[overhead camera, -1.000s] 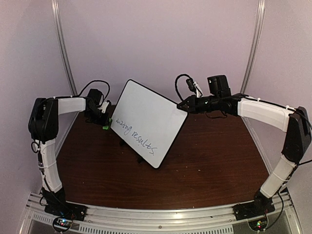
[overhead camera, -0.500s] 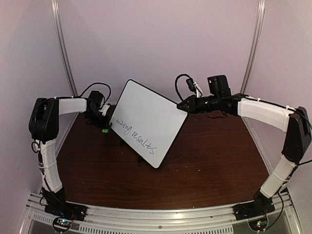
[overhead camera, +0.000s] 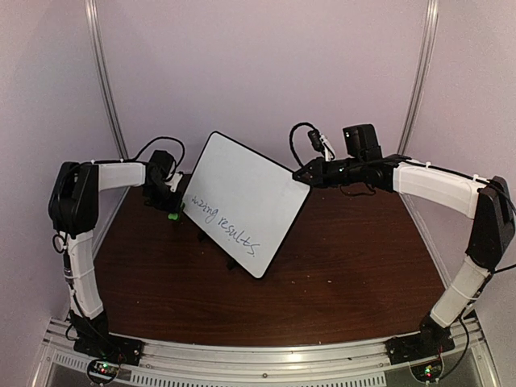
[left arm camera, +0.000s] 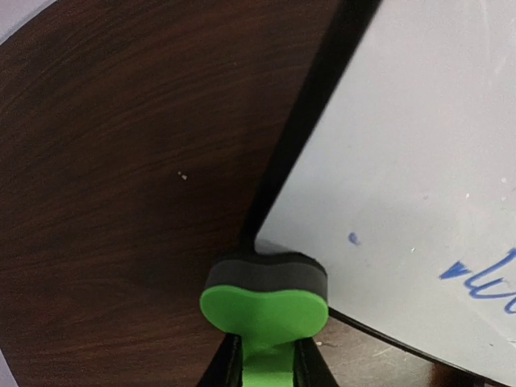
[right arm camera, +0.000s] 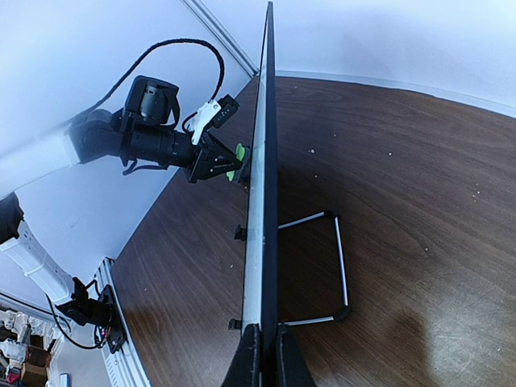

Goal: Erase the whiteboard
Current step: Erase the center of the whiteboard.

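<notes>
The whiteboard (overhead camera: 242,201) stands tilted on the brown table with blue handwriting along its lower edge. My right gripper (overhead camera: 300,174) is shut on its right corner; the right wrist view shows the board edge-on (right arm camera: 262,201) between my fingers (right arm camera: 266,359). My left gripper (overhead camera: 172,201) is shut on the green eraser (overhead camera: 174,213) at the board's left edge. In the left wrist view the eraser (left arm camera: 264,310) has a dark felt face that touches the board's corner (left arm camera: 403,161), near the blue writing (left arm camera: 484,278).
A wire stand (right arm camera: 339,266) props the board from behind. The wooden table (overhead camera: 347,258) has the purple back wall close behind the board. The left arm (right arm camera: 137,141) shows beyond the board in the right wrist view.
My left gripper has moved the eraser slightly down, against the board's left edge. The right gripper and the board have not moved.
</notes>
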Tool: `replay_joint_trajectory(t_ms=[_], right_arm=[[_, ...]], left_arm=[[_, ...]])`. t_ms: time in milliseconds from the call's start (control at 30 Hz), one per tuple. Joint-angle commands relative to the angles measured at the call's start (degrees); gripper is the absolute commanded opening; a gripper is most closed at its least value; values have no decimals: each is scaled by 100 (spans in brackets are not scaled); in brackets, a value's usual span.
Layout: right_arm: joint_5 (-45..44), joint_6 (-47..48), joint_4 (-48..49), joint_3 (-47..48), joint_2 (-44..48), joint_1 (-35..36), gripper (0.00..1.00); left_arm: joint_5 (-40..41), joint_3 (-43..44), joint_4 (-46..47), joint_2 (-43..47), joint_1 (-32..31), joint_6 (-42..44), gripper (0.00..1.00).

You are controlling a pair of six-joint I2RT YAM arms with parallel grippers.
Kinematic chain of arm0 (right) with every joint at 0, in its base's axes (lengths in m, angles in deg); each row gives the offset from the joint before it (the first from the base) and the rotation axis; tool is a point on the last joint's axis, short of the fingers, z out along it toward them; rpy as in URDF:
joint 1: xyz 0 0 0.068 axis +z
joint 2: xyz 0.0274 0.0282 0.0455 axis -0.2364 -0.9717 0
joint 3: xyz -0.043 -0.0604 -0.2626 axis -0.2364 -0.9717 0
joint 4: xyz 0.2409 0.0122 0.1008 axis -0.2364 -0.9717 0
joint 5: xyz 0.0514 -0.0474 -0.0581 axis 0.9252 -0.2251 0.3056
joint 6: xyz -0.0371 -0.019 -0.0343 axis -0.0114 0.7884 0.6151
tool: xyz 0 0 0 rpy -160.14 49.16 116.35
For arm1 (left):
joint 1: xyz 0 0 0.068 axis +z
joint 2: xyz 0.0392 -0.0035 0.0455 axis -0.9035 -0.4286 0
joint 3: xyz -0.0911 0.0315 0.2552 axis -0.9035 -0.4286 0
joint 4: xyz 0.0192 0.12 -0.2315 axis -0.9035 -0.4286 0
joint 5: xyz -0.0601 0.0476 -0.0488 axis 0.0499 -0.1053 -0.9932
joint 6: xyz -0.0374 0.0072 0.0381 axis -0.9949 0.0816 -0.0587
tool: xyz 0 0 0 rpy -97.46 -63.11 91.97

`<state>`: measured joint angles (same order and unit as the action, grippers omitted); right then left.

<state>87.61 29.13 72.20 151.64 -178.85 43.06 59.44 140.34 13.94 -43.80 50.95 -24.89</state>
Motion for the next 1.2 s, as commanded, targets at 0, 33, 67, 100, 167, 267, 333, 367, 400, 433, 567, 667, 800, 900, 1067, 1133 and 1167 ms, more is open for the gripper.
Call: replay_joint_trajectory(t_ms=[0, 33, 67, 100, 167, 267, 333, 367, 400, 433, 567, 667, 800, 900, 1067, 1133, 1167], right_arm=[[707, 500, -136, -129, -18, 268, 0], [707, 499, -129, -129, -12, 269, 0], [707, 502, -129, -134, -9, 269, 0], [707, 500, -134, -138, -9, 264, 0], [701, 500, -128, -138, -10, 265, 0], [698, 499, -131, -129, -18, 269, 0], [698, 499, -128, -117, -24, 266, 0], [698, 499, -133, -112, -27, 268, 0], [698, 499, -132, -116, -37, 268, 0], [698, 489, -123, -110, -36, 261, 0], [707, 498, -151, -118, -33, 278, 0], [689, 508, -153, -129, -1, 272, 0], [697, 499, -143, -129, -15, 275, 0], [693, 491, -128, -114, -40, 278, 0], [707, 490, -146, -68, -53, 284, 0], [707, 481, -145, -68, -60, 287, 0], [707, 482, -152, -68, -66, 287, 0]], left_arm=[[253, -102, 140, -28, 98, -161, 2], [209, -44, 144, -41, 101, -137, 2], [144, 26, 144, -46, 102, -114, 2], [60, 106, 144, -57, 97, -85, 2], [-247, 263, 152, -55, 65, -19, 2], [-365, 434, 131, -38, -88, 109, 2], [-376, 497, 91, -38, -211, 174, 2], [-360, 498, 91, -39, -256, 189, 2], [-338, 494, 92, -42, -280, 173, 2], [-287, 490, 99, -65, -285, 139, 2], [207, 439, 42, -182, -264, 45, 2], [428, 291, -53, -192, -193, -94, 2], [462, 36, -34, -161, -119, -133, 2], [331, -2, -24, -137, -123, -109, 2], [63, 103, 110, -26, -159, -20, 2], [-285, 139, 211, 60, -221, 91, 1], [-397, 175, 233, 93, -275, 147, 2]])
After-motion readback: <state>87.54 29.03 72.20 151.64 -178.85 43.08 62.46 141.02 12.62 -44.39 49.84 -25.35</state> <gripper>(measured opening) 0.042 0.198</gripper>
